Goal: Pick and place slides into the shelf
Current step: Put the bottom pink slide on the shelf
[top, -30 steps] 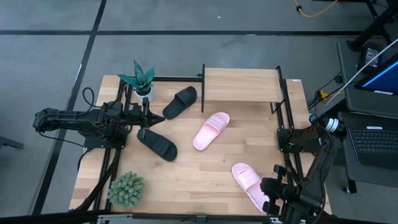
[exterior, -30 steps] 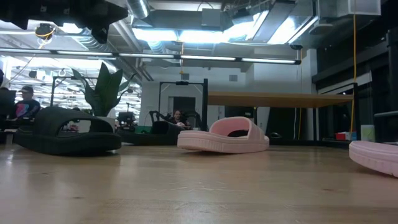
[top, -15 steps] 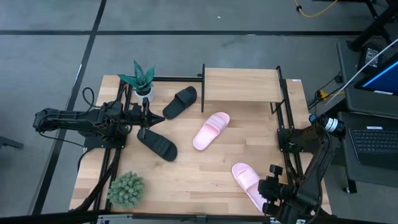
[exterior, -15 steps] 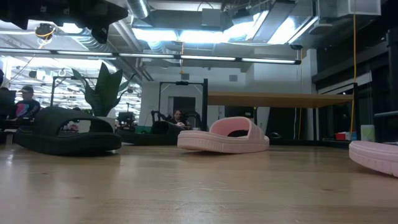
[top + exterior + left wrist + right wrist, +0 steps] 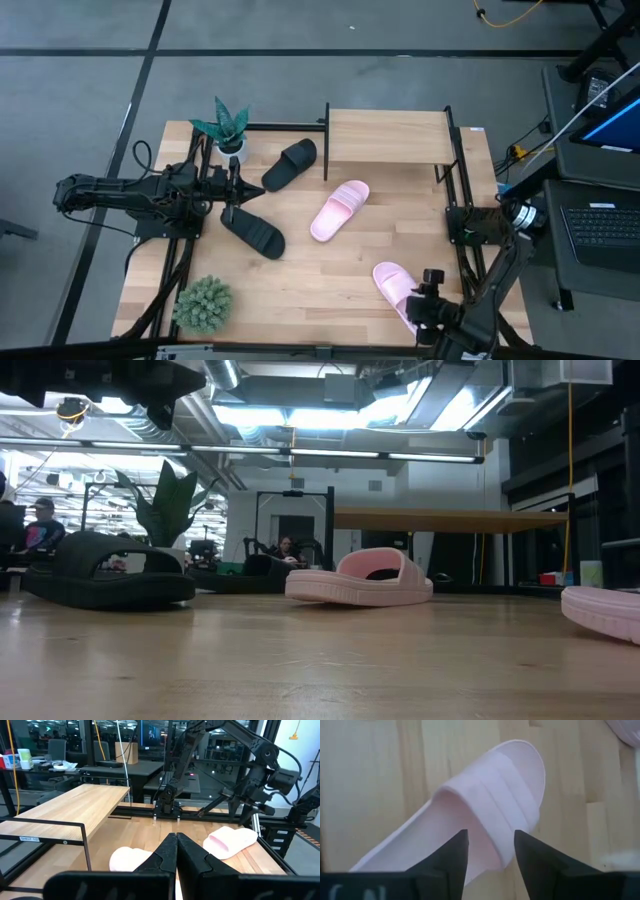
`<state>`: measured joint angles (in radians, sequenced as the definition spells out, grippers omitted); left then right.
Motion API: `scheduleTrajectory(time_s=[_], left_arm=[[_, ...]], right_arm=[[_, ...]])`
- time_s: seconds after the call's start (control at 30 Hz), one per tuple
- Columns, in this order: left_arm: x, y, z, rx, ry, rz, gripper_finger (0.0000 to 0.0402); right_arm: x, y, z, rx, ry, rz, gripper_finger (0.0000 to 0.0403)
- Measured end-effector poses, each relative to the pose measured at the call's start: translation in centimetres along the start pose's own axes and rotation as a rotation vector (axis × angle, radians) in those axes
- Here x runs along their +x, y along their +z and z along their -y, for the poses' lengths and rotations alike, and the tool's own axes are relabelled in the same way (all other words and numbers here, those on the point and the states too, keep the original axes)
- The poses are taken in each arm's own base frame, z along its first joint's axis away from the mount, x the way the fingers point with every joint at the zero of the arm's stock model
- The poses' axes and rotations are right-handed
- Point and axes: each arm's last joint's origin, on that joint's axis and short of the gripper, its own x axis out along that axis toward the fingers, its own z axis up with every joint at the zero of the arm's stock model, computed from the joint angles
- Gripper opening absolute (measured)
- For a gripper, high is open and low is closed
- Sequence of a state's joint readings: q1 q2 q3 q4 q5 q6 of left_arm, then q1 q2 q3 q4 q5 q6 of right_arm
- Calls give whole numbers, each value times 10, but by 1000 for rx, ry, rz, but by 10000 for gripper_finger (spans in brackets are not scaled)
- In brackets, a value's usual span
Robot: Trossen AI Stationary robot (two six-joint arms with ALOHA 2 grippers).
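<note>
Four slides lie sole-down on the wooden table: a black slide (image 5: pixel 290 163) at the far left, a black slide (image 5: pixel 253 233) mid-left, a pink slide (image 5: pixel 340 210) in the middle and a pink slide (image 5: pixel 397 287) at the near right. The shelf (image 5: pixel 388 137) stands at the far edge with bare board. My right gripper (image 5: pixel 490 855) hangs open over the near pink slide (image 5: pixel 485 805), one finger on either side of its strap, apart from it. My left gripper (image 5: pixel 175 851) is shut at the table's left, beside the mid-left black slide.
A potted plant (image 5: pixel 230 125) stands at the far left corner and a spiky green plant (image 5: pixel 203 303) at the near left corner. Black frame rails (image 5: pixel 465 200) run along both table sides. Bare wood lies between the slides.
My right gripper has moved down, ending over the heel end of the near pink slide. The slides have stayed where they were.
</note>
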<state>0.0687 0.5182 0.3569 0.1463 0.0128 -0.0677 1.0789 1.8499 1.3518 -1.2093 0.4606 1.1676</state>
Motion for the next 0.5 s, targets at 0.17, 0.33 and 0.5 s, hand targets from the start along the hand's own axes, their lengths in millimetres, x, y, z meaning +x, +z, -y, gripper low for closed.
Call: scheduleTrajectory(time_s=[0.17,0.33,0.5], left_arm=[[0,0,0,0,0,0,0],[0,0,0,0,0,0,0],[0,0,0,0,0,-1,0]], right_arm=[[11,-1,-4,-14,-48,-23,162],[19,-3,-7,-31,-83,-42,162],[26,-3,-7,-47,-131,-64,162]])
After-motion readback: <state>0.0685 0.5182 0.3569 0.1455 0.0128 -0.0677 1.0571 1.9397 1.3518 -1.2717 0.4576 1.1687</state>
